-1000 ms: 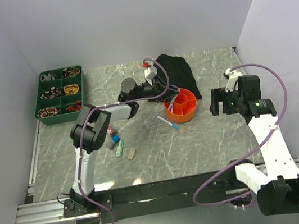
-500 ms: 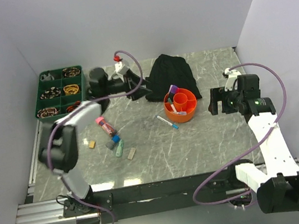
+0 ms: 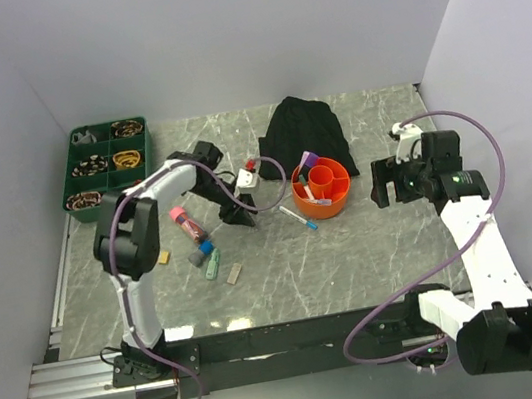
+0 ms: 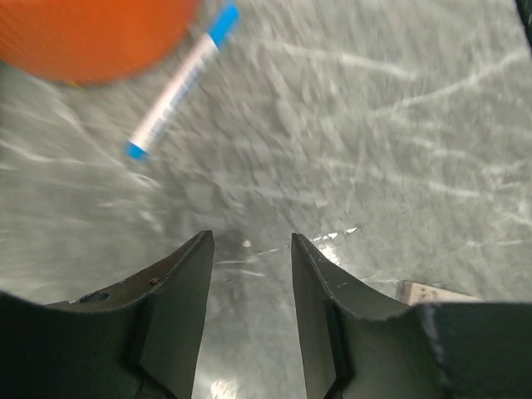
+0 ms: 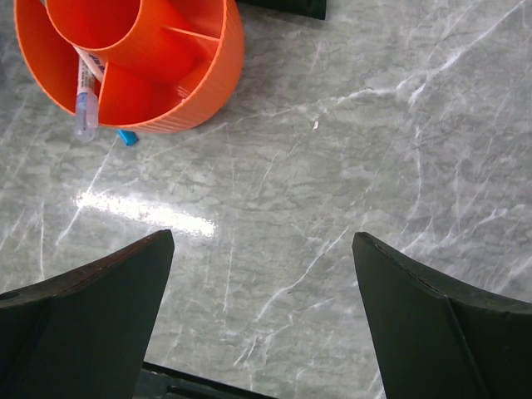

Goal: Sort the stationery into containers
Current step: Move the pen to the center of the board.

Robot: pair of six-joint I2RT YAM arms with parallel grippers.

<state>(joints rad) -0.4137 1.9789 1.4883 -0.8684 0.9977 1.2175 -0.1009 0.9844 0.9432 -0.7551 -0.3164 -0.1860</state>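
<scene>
My left gripper hangs low over the table just left of the round orange tub, open, with only bare table between its fingers. A white pen with a blue cap lies beside the tub; in the left wrist view this pen is ahead of the jaws, below the tub. A purple marker stands in the tub. A pink marker, a blue marker, a green-capped pen and two tan erasers lie to the left. My right gripper stands wide open right of the tub.
The dark green six-compartment tray sits at the back left, with coiled rubber bands in it. A black fabric heap lies behind the tub. White walls close in the back and both sides.
My left arm went from over the tub to the back left, then down to the table left of the tub. Its jaws opened. The purple marker now stands in the tub. The right arm stayed still.
</scene>
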